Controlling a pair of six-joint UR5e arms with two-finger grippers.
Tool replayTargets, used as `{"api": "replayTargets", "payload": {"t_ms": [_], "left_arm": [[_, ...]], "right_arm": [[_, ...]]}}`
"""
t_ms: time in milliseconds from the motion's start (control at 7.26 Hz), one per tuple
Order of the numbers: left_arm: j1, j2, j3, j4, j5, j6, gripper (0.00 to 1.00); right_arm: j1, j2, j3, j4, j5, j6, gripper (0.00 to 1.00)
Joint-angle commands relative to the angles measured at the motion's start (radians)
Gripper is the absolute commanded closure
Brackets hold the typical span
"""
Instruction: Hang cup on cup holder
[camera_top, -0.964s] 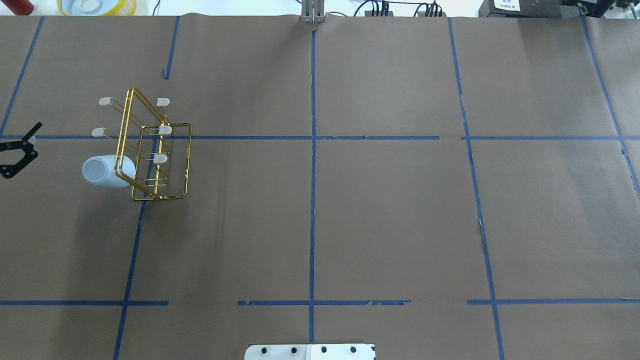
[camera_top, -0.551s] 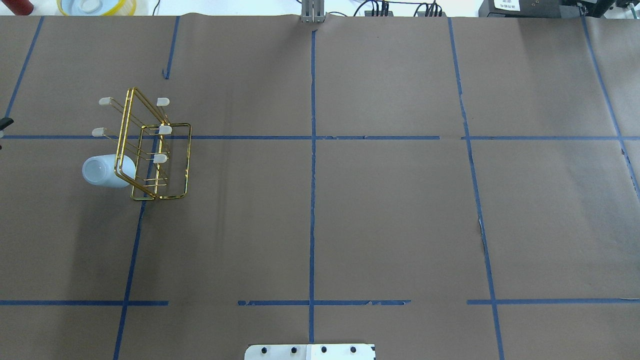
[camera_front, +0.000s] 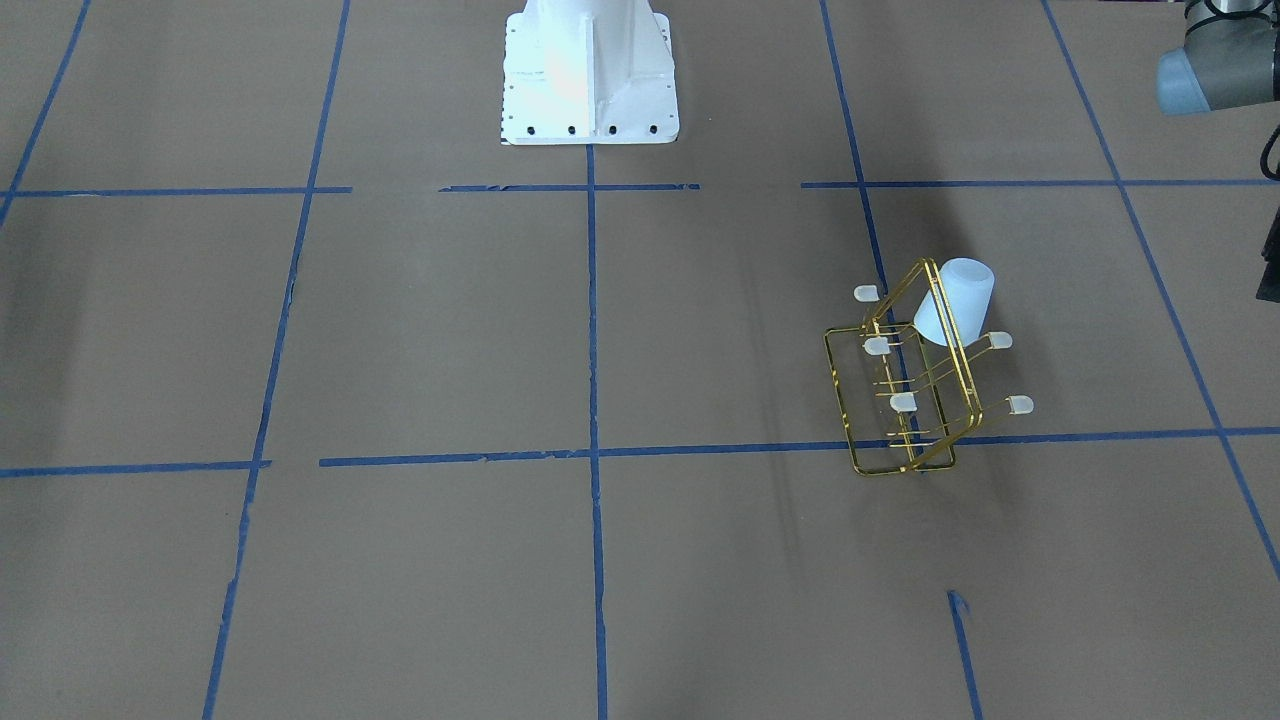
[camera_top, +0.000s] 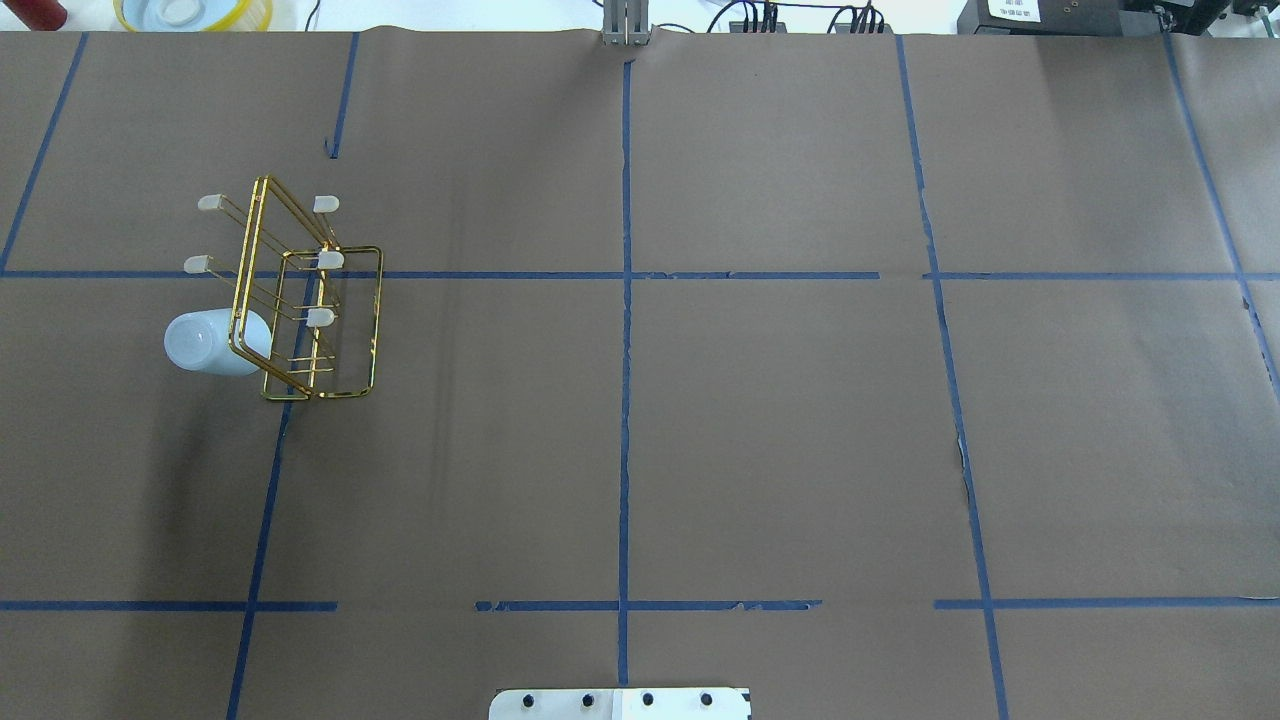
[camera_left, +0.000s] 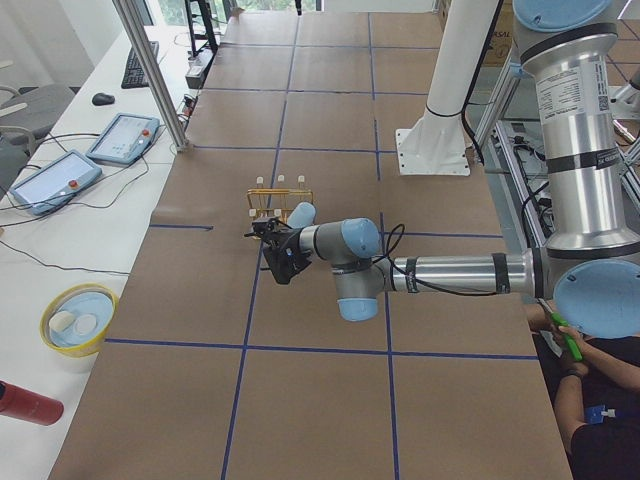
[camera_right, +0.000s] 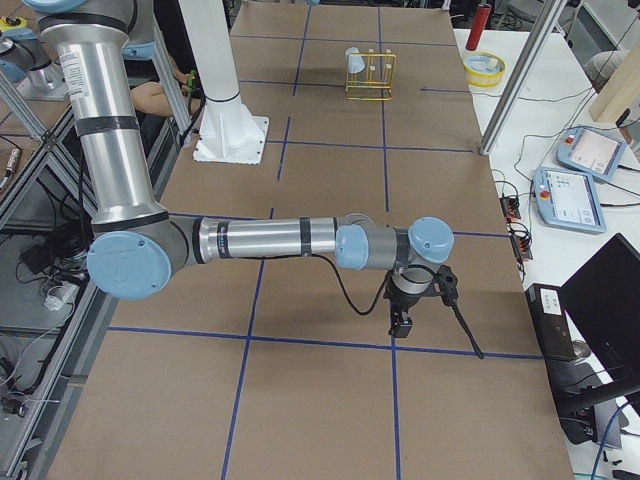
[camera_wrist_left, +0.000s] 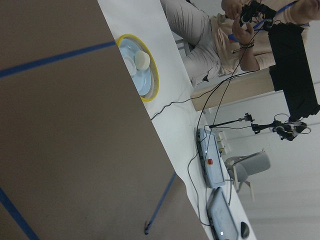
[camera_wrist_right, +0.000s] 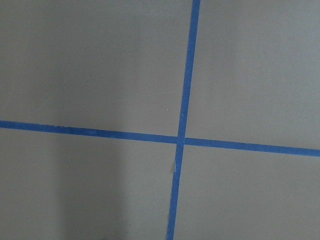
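Note:
The pale blue-white cup (camera_top: 205, 343) sits tilted over a lower peg of the gold wire cup holder (camera_top: 310, 300), bottom pointing outward, on the table's left. Both show in the front view too, the cup (camera_front: 955, 300) on the cup holder (camera_front: 905, 400). My left gripper (camera_left: 275, 250) shows only in the exterior left view, apart from the rack, nearer the table's end. It is open. My right gripper (camera_right: 420, 320) shows only in the exterior right view, far from the rack, well above the paper. It is open.
A yellow-rimmed bowl (camera_top: 190, 12) and a red bottle (camera_left: 25, 405) stand off the table's far left end. The robot's white base (camera_front: 590, 70) is at the near middle edge. Control tablets (camera_left: 120, 138) lie on the side bench. A seated person (camera_wrist_left: 210, 35) is nearby.
My left gripper has moved left and out of the overhead view. The cup and the cup holder have not moved.

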Motion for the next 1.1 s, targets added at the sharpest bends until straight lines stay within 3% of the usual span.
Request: {"api": "replayTargets", "payload": {"t_ms": [0,413,826,964], "left_arm": [[-0.080,-0.007,0.004,0.177,-0.102,0.363,0.00],[-0.169,-0.013,-0.002,0.444,-0.199,0.792,0.00],[-0.281,-0.030,-0.014,0.743,-0.226,1.250,0.00],[-0.317,-0.059,-0.037,0.923,-0.261,1.411,0.00]], "right_arm": [[-0.001,0.000,0.000,0.001,0.000,0.000,0.00],[0.000,0.000,0.000,0.001,0.000,0.000,0.00],[0.000,0.000,0.000,0.001,0.000,0.000,0.00],[0.000,0.000,0.000,-0.001,0.000,0.000,0.00]]}}
